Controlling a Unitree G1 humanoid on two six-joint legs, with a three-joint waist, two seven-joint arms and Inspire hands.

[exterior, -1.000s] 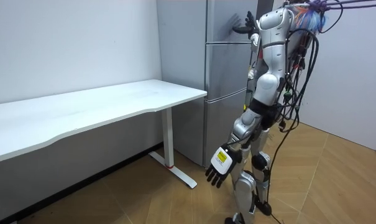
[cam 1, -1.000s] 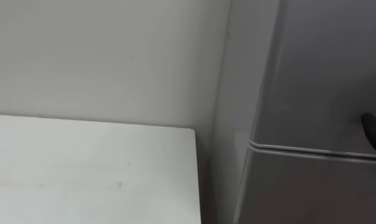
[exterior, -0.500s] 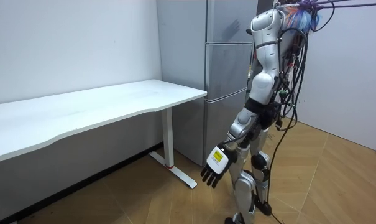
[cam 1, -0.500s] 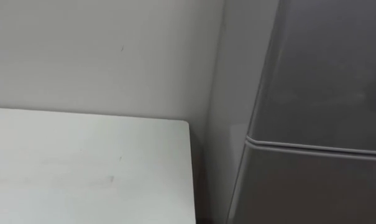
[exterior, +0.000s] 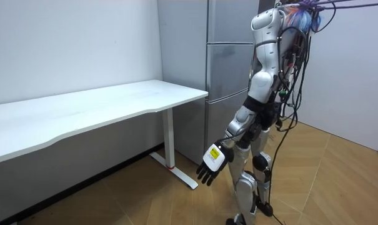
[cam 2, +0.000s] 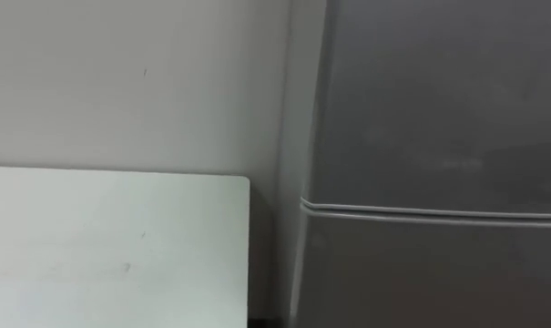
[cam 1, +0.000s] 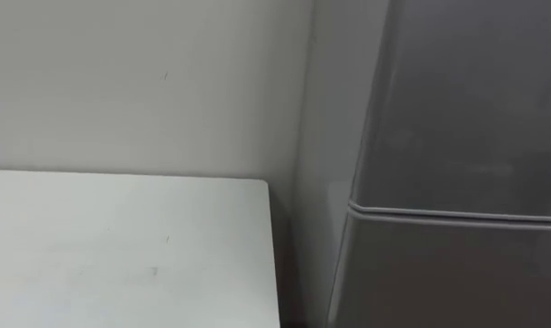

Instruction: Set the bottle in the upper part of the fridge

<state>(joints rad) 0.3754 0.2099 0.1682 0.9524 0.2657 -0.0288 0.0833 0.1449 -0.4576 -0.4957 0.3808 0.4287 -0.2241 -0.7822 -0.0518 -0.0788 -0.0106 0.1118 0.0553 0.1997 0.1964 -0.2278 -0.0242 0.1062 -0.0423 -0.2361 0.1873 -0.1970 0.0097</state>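
Note:
I stand close in front of a tall grey fridge [exterior: 228,62], facing it. Its upper door [cam 1: 466,100] and lower door [cam 1: 457,273] are both closed, and a thin seam [cam 2: 439,212] runs between them. My left hand [exterior: 210,165] hangs low beside my leg in the room view, with relaxed, spread fingers and nothing in it.
A white table [cam 1: 120,246] stands to my left against the pale wall [cam 1: 138,82], its corner close to the fridge's side. In the room view the table [exterior: 101,106] rests on a white leg [exterior: 171,140] over a wooden floor [exterior: 313,187].
My right hand, raised at the upper fridge door a second ago, has dropped out of sight. My left hand has swung slightly forward. The head camera has shifted a little.

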